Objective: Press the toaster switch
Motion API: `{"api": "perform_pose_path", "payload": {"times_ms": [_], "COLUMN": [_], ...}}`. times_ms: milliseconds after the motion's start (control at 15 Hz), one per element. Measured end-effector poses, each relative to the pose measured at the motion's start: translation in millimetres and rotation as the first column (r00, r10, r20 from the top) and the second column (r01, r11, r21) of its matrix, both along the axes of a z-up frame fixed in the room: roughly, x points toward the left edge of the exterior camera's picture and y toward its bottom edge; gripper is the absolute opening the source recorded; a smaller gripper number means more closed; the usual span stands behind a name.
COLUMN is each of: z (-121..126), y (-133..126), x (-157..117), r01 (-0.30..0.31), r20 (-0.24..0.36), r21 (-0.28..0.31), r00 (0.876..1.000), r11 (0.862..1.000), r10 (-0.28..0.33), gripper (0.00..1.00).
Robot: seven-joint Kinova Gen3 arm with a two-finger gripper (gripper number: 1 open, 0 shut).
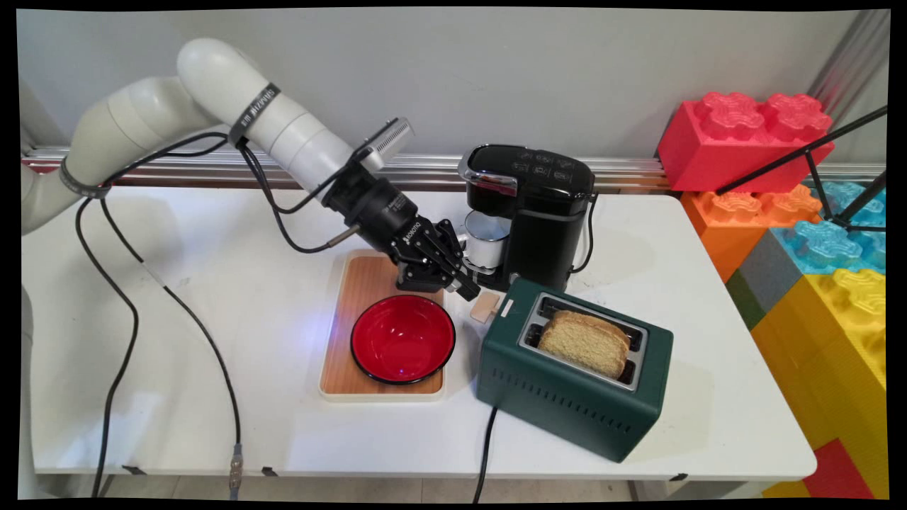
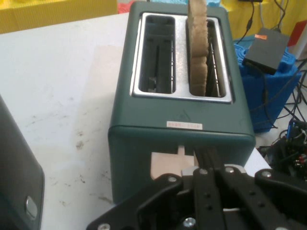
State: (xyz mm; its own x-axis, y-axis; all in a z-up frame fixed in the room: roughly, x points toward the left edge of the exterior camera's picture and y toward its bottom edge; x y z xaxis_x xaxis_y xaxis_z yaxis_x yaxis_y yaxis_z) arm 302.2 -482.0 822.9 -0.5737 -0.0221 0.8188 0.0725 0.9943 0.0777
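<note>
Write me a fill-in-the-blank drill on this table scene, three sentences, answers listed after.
1. The slice of bread stands in a slot of the green ____.
2. The red bowl sits on a wooden ____.
3. The white mug stands under the black ____ maker, behind the claw.

Answers: toaster; tray; coffee

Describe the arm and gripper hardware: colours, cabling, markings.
White rounded arm links with a dark lettered band near the wrist. Black cables hang from it and trail over the table's front edge. Black two-finger gripper with exposed linkage and silver screws, white lettering on its body. A grey finned module sits at the wrist.
</note>
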Motion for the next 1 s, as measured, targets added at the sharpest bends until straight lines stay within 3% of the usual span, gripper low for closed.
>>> {"api": "perform_pose_path", "payload": {"times_ms": [1000], "z": [-26.2], "y": [-0.3], "x": [-15.3], "r01": [-0.052], "r20": [-0.003], "r21": [0.024], "r00": [0.999], "r11": [0.998], "r10": [0.052], "gripper": [0.00]}}
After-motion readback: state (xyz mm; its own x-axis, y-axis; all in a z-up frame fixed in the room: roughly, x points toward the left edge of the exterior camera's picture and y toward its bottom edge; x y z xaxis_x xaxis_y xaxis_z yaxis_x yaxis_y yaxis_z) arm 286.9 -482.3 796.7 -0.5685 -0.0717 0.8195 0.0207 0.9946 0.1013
